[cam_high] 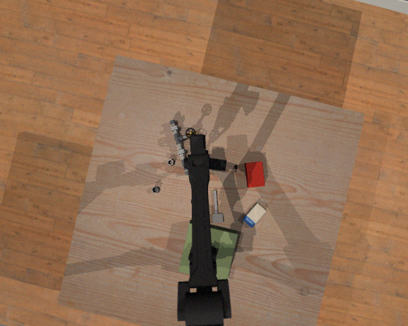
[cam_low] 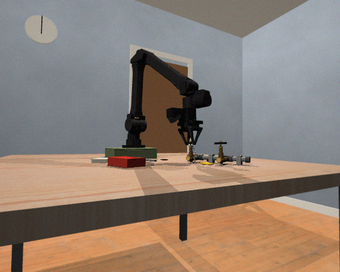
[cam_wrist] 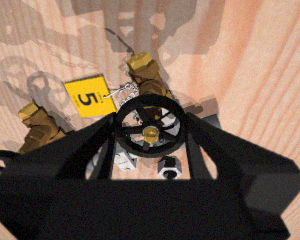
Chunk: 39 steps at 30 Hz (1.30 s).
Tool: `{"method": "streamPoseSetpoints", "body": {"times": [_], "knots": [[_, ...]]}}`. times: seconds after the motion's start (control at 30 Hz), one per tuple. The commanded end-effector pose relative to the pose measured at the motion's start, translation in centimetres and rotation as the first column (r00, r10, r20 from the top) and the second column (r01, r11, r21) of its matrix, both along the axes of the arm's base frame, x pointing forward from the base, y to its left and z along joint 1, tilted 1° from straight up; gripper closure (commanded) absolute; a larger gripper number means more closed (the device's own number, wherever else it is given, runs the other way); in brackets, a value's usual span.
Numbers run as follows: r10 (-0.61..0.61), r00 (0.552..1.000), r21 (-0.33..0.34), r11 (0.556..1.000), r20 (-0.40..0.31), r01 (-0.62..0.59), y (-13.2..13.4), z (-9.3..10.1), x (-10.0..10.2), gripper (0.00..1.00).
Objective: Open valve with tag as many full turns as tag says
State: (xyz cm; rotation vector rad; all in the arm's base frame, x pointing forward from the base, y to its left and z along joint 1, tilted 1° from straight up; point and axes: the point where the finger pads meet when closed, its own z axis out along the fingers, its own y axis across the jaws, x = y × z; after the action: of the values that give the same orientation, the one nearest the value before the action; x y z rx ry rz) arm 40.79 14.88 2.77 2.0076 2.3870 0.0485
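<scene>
A grey pipe [cam_high: 177, 143] [cam_low: 211, 158] with two brass valves lies on the table. In the wrist view my gripper [cam_wrist: 150, 119] is shut on the black handwheel [cam_wrist: 150, 116] of the nearer valve, one finger on each side of the rim. A yellow tag [cam_wrist: 88, 97] [cam_low: 207, 163] marked 5 is chained to this valve's brass body [cam_wrist: 145, 75]. In the exterior view the gripper [cam_low: 190, 143] points straight down onto that valve. The other valve [cam_low: 220, 151] has its handwheel [cam_high: 190, 132] free; its brass body [cam_wrist: 37, 125] shows at the left. In the top view the arm hides the gripper.
A red box [cam_high: 255, 174] [cam_low: 126, 161], a white and blue box [cam_high: 254, 214] and a grey tool [cam_high: 216, 208] lie right of the arm. Two small rings [cam_high: 171, 161] [cam_high: 156, 189] lie to the left. A nut [cam_wrist: 168, 167] sits by the pipe. The arm stands on a green block [cam_high: 227, 245] [cam_low: 117, 152].
</scene>
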Motion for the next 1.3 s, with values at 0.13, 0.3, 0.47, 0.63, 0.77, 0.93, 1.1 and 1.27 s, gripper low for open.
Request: {"method": "streamPoseSetpoints", "body": {"times": [0.13, 0.3, 0.47, 0.63, 0.77, 0.93, 1.1, 1.27], "knots": [[0.126, 0.992, 0.001, 0.992, 0.024, -0.127, 0.58, 0.93, 0.53, 1.0], [0.268, 0.963, -0.008, 0.963, 0.025, -0.268, 0.59, 0.93, 0.53, 1.0], [0.462, 0.887, -0.02, 0.887, 0.025, -0.461, 0.61, 0.93, 0.53, 1.0], [0.668, 0.744, -0.034, 0.744, 0.02, -0.668, 0.49, 0.94, 0.58, 1.0], [0.757, 0.653, -0.041, 0.653, 0.017, -0.756, 0.38, 0.94, 0.63, 1.0], [0.914, 0.406, -0.055, 0.406, 0.005, -0.912, 0.37, 0.95, 0.64, 1.0], [0.988, 0.155, -0.064, 0.154, -0.011, -0.986, 0.33, 0.96, 0.66, 1.0], [1.0, -0.003, -0.067, -0.004, -0.021, -0.998, 0.3, 0.96, 0.67, 1.0]]}}
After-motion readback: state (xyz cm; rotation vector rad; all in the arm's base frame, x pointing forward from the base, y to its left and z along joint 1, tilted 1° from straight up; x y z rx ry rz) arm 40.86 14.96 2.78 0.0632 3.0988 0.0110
